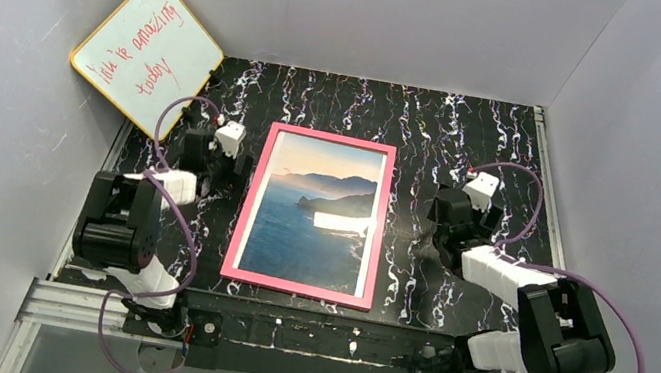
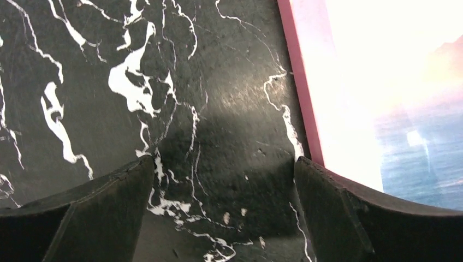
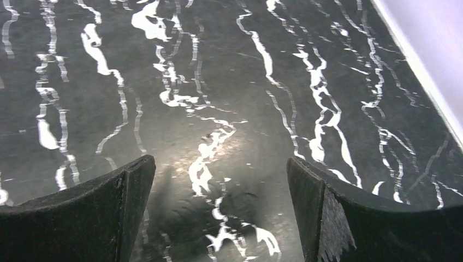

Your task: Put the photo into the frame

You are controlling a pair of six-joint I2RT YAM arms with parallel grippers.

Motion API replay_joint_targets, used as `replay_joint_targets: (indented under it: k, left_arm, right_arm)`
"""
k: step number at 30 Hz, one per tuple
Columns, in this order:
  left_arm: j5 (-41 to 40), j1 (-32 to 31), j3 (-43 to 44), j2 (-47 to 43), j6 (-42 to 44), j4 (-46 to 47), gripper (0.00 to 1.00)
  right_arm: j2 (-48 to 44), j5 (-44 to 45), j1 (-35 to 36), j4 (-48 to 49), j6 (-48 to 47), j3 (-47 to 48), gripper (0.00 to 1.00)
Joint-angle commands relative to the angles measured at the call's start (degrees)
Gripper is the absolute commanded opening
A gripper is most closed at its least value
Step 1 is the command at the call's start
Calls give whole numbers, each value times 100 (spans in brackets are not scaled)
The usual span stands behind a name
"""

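I am holding my left tool (image 2: 221,169) spread wide over the bare black marbled counter (image 1: 438,124), pinching nothing. My right tool (image 3: 218,166) is gaping the same way, well apart to the right, with only counter between its fingers. The frame (image 1: 254,196) is lying flat in the middle of the counter, pink front up. The photo (image 1: 317,215) is showing through its pane, sea and headlands under an orange sky, so I am judging the print to be seated and the job all but finished. What I am minding now is the retreat. In the left wrist view one finger is sitting just beside the frame's left rail, and I cannot tell whether it is touching. So I am planning to lift straight up before swinging away to the left, keeping the fingers spread, so that nothing is dragging or tipping the frame.
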Motion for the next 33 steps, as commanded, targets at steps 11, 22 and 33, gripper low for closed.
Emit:
replay_joint_targets:
  k: [11, 22, 33]
  left_arm:
    - [-551, 7, -2307, 118, -987, 5110, 98]
    - [-365, -50, -2669, 479, -852, 6061, 98]
    - [-367, -47, -2700, 446, -861, 6075, 98]
  right_arm:
    - [534, -512, -1450, 4941, -1096, -1653, 99]
    - [1485, -2967, -2077, 7510, -1689, -2444, 99]
    - [1435, -2887, -2102, 5677, -1532, -1595, 99]
